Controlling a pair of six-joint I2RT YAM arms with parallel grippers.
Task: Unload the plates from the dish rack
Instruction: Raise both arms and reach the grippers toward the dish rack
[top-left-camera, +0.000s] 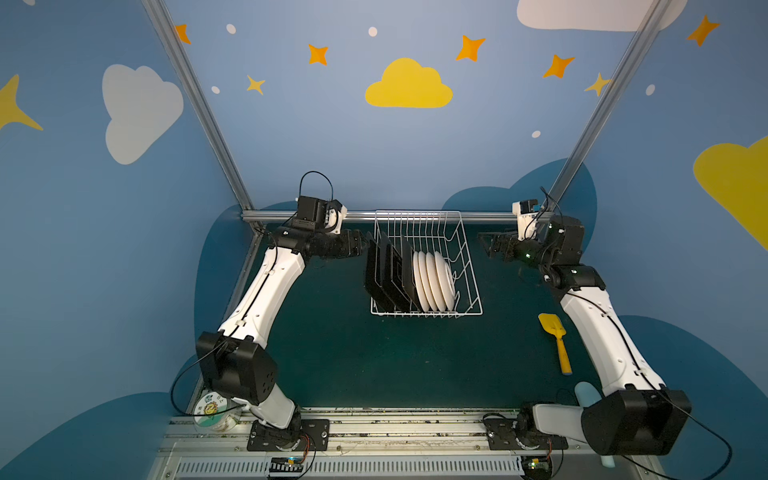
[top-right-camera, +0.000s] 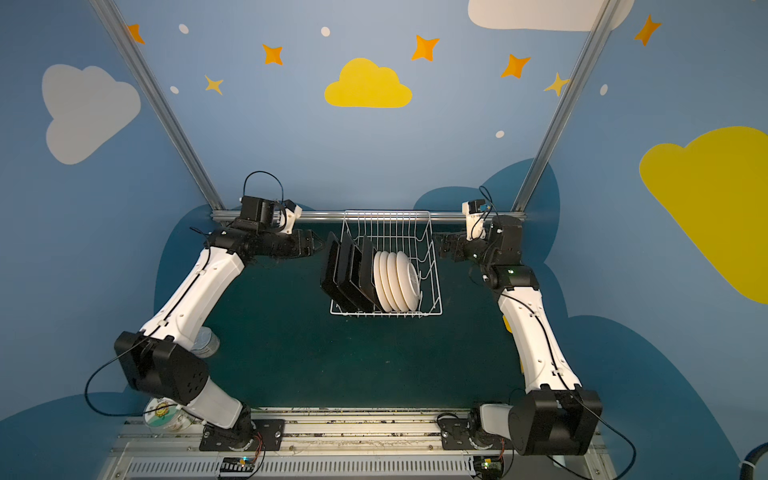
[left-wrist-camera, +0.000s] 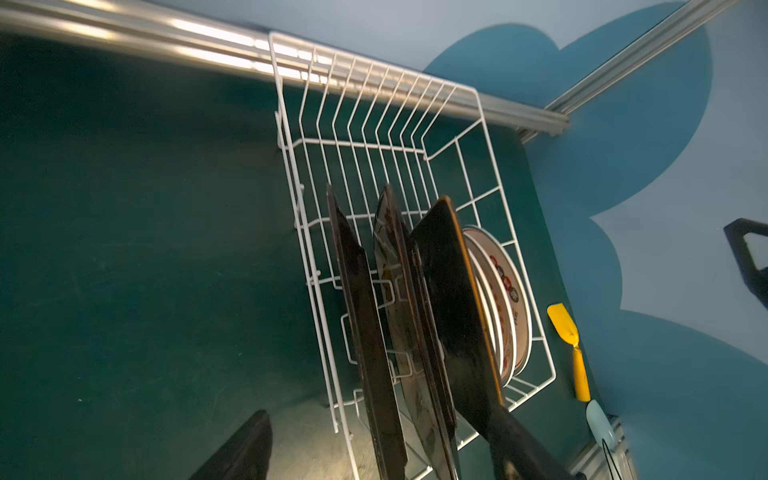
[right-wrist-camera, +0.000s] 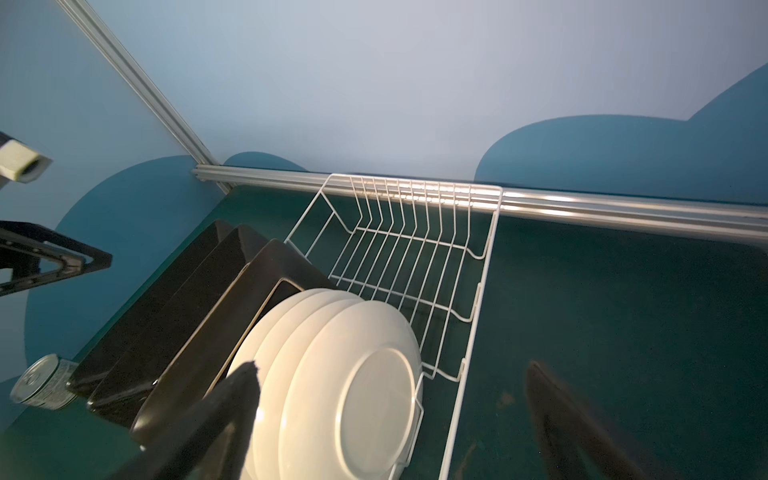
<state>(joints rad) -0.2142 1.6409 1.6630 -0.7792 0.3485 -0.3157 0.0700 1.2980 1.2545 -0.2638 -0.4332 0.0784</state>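
Note:
The white wire dish rack (top-left-camera: 419, 216) (top-right-camera: 386, 212) (left-wrist-camera: 494, 199) (right-wrist-camera: 488, 249) stands at the back middle of the green table. Three black-backed square plates (top-left-camera: 386, 270) (top-right-camera: 345, 270) (left-wrist-camera: 357, 311) (right-wrist-camera: 187, 311) stand on edge in its left half. Several round cream-white plates (top-left-camera: 434, 282) (top-right-camera: 395, 282) (left-wrist-camera: 505, 291) (right-wrist-camera: 353, 374) stand beside them. My left gripper (top-left-camera: 366, 244) (top-right-camera: 320, 245) (left-wrist-camera: 380, 415) is open just left of the leftmost square plate's upper corner, holding nothing. My right gripper (top-left-camera: 486, 245) (top-right-camera: 440, 245) (right-wrist-camera: 390, 365) hangs open off the rack's right side, empty.
A yellow spatula (top-left-camera: 555, 340) (left-wrist-camera: 569, 345) and a pale blue spatula (top-left-camera: 586, 395) (left-wrist-camera: 598, 419) lie right of the rack by the right arm. A clear sunflower-label tub (top-left-camera: 212, 409) (top-right-camera: 164, 415) sits at the front left. A clear jar (top-right-camera: 205, 343) (right-wrist-camera: 41, 382) stands behind the left arm.

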